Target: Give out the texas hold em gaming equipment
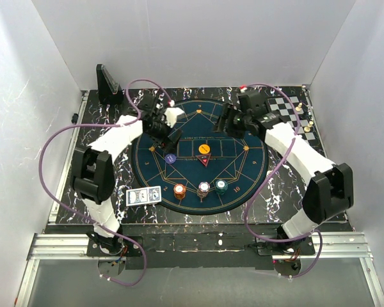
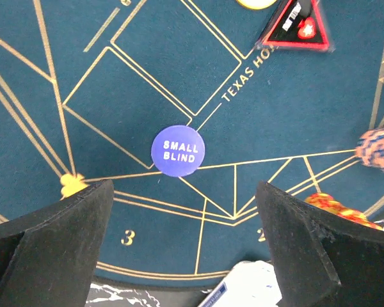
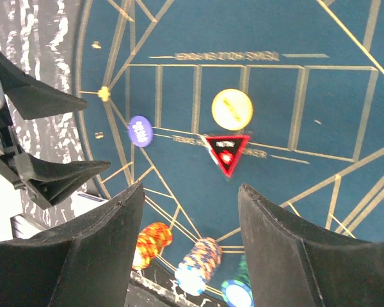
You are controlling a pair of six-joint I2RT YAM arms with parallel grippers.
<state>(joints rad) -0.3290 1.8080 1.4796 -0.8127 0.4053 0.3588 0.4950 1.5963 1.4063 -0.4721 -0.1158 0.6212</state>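
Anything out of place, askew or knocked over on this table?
Nothing is spilled or damaged. The playing cards lie partly off the round mat, slightly askew across its near-left edge. A chessboard sits in the far right corner, odd for a poker layout.

Your left hand [image 2: 184,189] hangs tilted downward at the end of its bent arm, jaws spread wide with nothing between them, while your right hand [image 3: 191,192] faces it from the opposite side, jaws likewise parted and holding nothing.
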